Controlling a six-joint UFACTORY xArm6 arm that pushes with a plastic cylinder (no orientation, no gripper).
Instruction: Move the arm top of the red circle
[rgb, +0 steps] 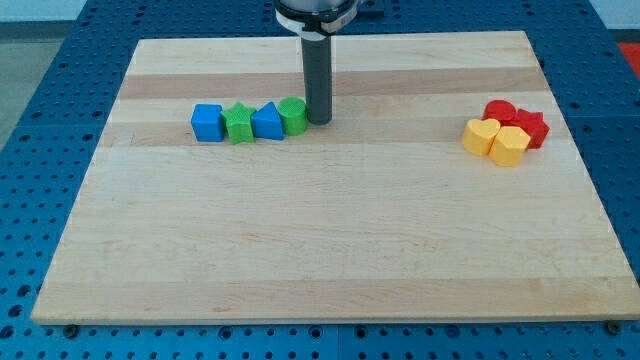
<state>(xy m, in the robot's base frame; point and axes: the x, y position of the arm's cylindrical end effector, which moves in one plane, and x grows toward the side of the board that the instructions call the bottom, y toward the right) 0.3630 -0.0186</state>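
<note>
Board (330, 250) edges first: you get a pale wooden board on a blue perforated table (30, 150), all four edges in view, wide bare wood across the whole lower half and through the middle between the two block groups. Row at the view's upper left, running left to right and touching or nearly so: blue cube (207, 123), green star (239, 124), blue triangular block (268, 122), green round block (293, 115). My tip (319, 122) sits at the right end of that row, just beside the green round block, maybe touching it, can't tell for sure. You have no claw on this rig, just the dark rod (318, 80) coming straight down from the view's top, so nothing is clenched or grasped. Task's red circle (499, 111) is well apart from the tip, far over at the view's right, at the top-left of a tight cluster: red star (531, 128) just right of it, yellow heart (481, 135) below-left, second yellow block (508, 146) at the bottom, shape unclear. Open wood lies above the red circle up to the board's top edge, and the cluster sits near the right edge. You see no containers anywhere; every block rests directly on the board.
</note>
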